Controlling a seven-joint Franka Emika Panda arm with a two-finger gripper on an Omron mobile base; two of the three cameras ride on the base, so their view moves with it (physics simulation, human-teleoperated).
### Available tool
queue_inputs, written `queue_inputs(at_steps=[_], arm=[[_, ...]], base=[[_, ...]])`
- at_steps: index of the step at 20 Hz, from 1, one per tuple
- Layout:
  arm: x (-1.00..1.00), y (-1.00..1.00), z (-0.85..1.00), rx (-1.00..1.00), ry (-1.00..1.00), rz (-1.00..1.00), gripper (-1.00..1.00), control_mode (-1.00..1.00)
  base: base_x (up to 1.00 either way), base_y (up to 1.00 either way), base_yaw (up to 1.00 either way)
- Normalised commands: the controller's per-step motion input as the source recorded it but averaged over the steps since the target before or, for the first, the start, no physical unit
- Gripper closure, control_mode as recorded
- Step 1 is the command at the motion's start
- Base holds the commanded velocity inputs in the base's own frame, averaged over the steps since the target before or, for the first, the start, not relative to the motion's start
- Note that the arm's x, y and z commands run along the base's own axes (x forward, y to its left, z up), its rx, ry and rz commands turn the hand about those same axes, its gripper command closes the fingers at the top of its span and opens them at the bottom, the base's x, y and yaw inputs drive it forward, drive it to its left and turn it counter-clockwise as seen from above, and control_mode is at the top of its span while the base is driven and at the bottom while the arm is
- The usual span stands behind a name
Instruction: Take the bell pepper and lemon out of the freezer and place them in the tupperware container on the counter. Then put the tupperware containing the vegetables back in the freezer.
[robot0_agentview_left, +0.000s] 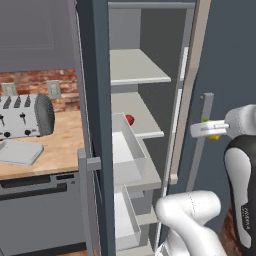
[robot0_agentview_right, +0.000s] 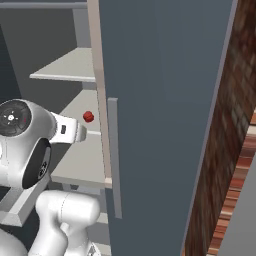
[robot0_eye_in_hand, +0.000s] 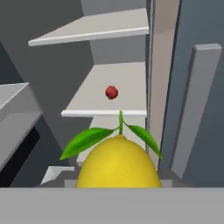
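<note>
Leftmost on the worktop (robot0_agentview_left: 60, 145), I see the container (robot0_agentview_left: 20, 152) empty. Middle freezer (robot0_agentview_left: 100, 100) shelf: pepper (robot0_agentview_left: 130, 119) uncollected. Rightmost, my tool (robot0_agentview_left: 212, 131) holds the lemon (robot0_eye_in_hand: 118, 164), outside. Both placements and container return remain.

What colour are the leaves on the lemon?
Green. The lemon is bright yellow with two green leaves on its stem, clearest in the hand view.

A silver toaster (robot0_agentview_left: 25, 116) stands below what look like two wall outlets (robot0_agentview_left: 53, 89).
</note>
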Motion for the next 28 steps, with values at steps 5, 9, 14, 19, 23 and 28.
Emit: queue_inputs(at_steps=[5, 9, 14, 19, 23, 28], arm=[[-0.08, -0.02, -0.02, 0.00, 0.00, -0.01, 1.00, 1.00], [0.00, 0.00, 0.00, 0.00, 0.00, 0.00, 1.00, 1.00], [0.00, 0.00, 0.00, 0.00, 0.00, 0.00, 1.00, 1.00], [0.00, 0.00, 0.00, 0.00, 0.00, 0.00, 1.00, 1.00], [0.00, 0.00, 0.00, 0.00, 0.00, 0.00, 1.00, 1.00], [0.00, 0.00, 0.00, 0.00, 0.00, 0.00, 1.00, 1.00]], base=[[-0.75, -0.06, -0.07], [-1.00, 0.00, -0.14], [-0.98, 0.10, -0.13], [-0.51, 0.76, -0.02], [-0.12, 1.00, -0.04], [0.00, 1.00, -0.04]])
